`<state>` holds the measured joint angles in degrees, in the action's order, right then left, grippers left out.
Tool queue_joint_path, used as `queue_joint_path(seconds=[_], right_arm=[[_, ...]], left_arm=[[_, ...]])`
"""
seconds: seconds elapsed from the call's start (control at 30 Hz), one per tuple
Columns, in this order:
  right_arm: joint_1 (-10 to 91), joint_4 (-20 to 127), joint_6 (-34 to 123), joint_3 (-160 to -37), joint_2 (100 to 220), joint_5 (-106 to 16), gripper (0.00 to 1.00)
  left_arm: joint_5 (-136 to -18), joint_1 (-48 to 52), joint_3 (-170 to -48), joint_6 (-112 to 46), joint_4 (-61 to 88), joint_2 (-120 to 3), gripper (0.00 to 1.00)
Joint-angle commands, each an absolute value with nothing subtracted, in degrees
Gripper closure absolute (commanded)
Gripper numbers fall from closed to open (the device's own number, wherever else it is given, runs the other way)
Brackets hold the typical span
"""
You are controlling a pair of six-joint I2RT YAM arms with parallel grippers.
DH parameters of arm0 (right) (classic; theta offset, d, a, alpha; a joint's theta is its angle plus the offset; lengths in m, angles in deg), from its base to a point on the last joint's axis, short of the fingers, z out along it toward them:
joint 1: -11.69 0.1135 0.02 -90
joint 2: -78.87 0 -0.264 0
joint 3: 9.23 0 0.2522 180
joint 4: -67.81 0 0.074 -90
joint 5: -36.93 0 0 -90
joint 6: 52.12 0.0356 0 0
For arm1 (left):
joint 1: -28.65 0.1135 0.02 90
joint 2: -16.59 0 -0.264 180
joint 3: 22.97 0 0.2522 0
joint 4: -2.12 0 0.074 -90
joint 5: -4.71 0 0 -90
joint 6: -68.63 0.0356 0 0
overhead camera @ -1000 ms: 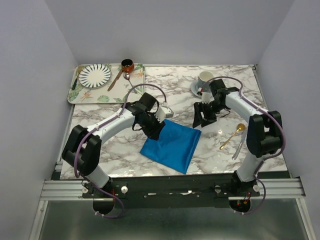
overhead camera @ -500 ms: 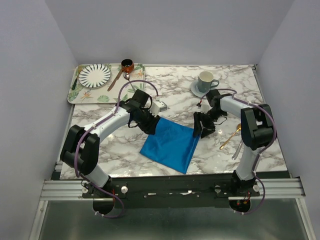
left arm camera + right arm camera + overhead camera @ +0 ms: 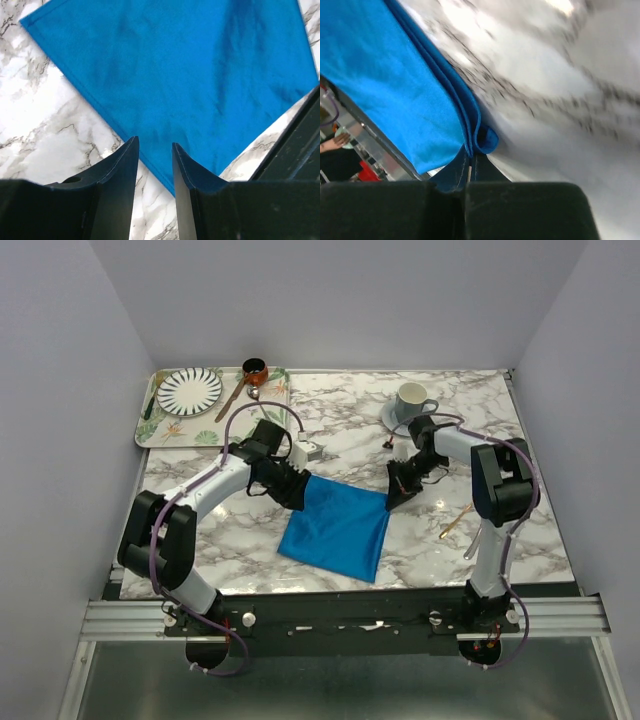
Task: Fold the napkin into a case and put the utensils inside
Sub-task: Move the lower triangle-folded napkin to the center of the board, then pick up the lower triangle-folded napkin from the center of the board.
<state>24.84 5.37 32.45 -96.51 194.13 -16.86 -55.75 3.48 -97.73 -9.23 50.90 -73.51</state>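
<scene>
1. At the right corner of the napkin, lying mid-table, the right gripper is now pinching the blue cloth. Its jaws were wide a moment ago and are clamped tight now.
2. Over the far-left corner, the left gripper is hovering half-parted, gripping nothing.
3. Folding is probably beginning; the utensils are lying to the right, waiting.

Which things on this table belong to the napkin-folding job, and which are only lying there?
For the job: napkin, gold spoon, silver utensil.
Only lying about: mug, tray, striped plate, small pot, brown-handled spoon.
</scene>
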Motion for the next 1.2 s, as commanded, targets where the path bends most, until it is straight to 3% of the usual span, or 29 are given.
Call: queue_joint_path(seconds=[0.0, 0.27, 0.33, 0.4, 0.47, 0.5, 0.63, 0.73, 0.97, 1.03, 1.17], right_arm=[[24.6, 3.3, 20.1, -102.7, 198.8, -4.9, 0.99], [24.6, -2.5, 13.1, -112.3, 204.6, -7.5, 0.96], [24.7, -2.5, 13.4, -113.7, 204.4, -8.5, 0.83], [24.6, -2.5, 14.3, -114.8, 203.3, -10.2, 0.58], [24.6, -2.6, 15.1, -114.8, 201.9, -11.7, 0.44], [24.6, -2.6, 15.4, -114.7, 200.8, -12.2, 0.33], [24.6, -1.0, 17.0, -110.6, 191.7, -14.9, 0.14], [24.6, 0.8, 18.4, -107.5, 186.5, -16.3, 0.12], [24.6, 3.9, 21.9, -96.2, 169.2, -17.3, 0.11], [24.6, 4.7, 21.6, -93.9, 163.2, -17.7, 0.02], [24.6, 2.5, 22.0, -95.4, 159.5, -18.9, 0.00]], left_arm=[[-46.9, 7.5, -96.1, -12.0, 49.8, -72.0, 0.56], [-43.3, 9.3, -91.8, -14.3, 46.2, -68.8, 0.55], [-43.1, 9.3, -91.2, -15.7, 44.8, -67.4, 0.52], [-44.2, 9.6, -90.6, -17.0, 43.4, -64.6, 0.47], [-45.6, 10.2, -90.8, -17.6, 42.9, -61.0, 0.40], [-46.4, 10.5, -90.9, -17.8, 42.9, -59.5, 0.38], [-52.6, 12.0, -91.6, -18.1, 42.9, -52.8, 0.15], [-52.9, 13.0, -93.6, -17.9, 45.5, -49.7, 0.01], [-57.0, 13.8, -94.0, -23.1, 44.0, -44.8, 0.01], [-57.9, 13.8, -94.7, -22.7, 46.0, -44.8, 0.01], [-51.6, 14.1, -96.4, -15.1, 53.0, -46.1, 0.01]])
